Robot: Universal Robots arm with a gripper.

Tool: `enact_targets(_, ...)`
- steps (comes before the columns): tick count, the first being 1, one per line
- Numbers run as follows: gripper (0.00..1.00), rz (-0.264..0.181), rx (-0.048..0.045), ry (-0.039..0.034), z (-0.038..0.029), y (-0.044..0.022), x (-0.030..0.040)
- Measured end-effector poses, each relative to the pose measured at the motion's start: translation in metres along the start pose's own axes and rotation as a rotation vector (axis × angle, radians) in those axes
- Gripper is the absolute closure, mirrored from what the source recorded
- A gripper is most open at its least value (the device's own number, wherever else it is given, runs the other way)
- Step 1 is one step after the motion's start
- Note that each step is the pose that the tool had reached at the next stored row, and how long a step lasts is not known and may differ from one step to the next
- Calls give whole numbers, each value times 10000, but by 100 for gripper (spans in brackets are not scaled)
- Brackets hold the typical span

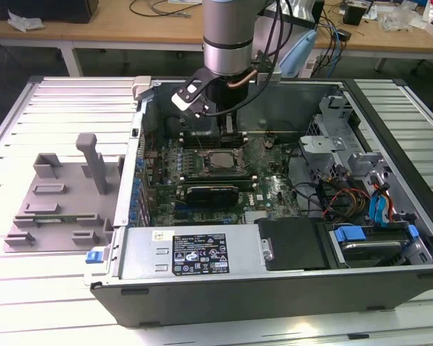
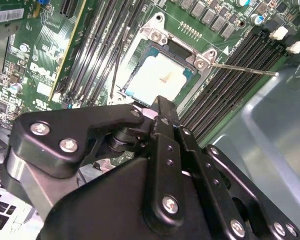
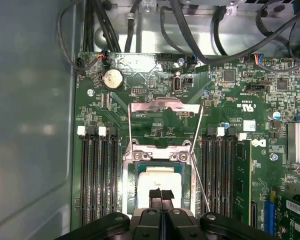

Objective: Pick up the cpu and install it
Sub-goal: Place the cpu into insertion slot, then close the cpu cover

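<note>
When looking at the exterior view, can see the arm (image 1: 227,36) reaching down into the open computer case (image 1: 274,288) on the slatted tabletop (image 1: 58,101), with the jaws hanging low over the motherboard (image 1: 274,191), on the far side of the socket (image 1: 202,164). Can just make out the cpu (image 1: 221,161) lying flat in that socket, not gripped. Also got a grey fixture block (image 1: 58,194) outside the case, on the exterior view's left.

Moving to the second wrist view: peeking past the black gripper linkage (image 2: 160,190) at the cpu (image 2: 160,75), pale silvery top up, seated square in the socket (image 2: 155,35), with the thin latch lever (image 2: 240,69) sticking out over the memory slots (image 2: 240,86).

Over to the first wrist view: cpu (image 3: 157,180) sitting in the socket (image 3: 132,160), metal load plate (image 3: 165,107) flipped back open beyond it. Jaws closed, pads (image 3: 155,196) pressed together with nothing between, sitting over one edge of the cpu. Can't tell whether touching it or hovering.
</note>
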State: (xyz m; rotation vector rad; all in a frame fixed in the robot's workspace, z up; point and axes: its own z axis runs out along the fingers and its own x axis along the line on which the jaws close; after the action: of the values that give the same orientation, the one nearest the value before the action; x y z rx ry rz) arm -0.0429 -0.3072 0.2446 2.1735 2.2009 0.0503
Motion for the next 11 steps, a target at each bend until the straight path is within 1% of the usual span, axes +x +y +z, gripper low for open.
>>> enact_targets(11, 89, -1, -1, 1, 0, 3, 0)
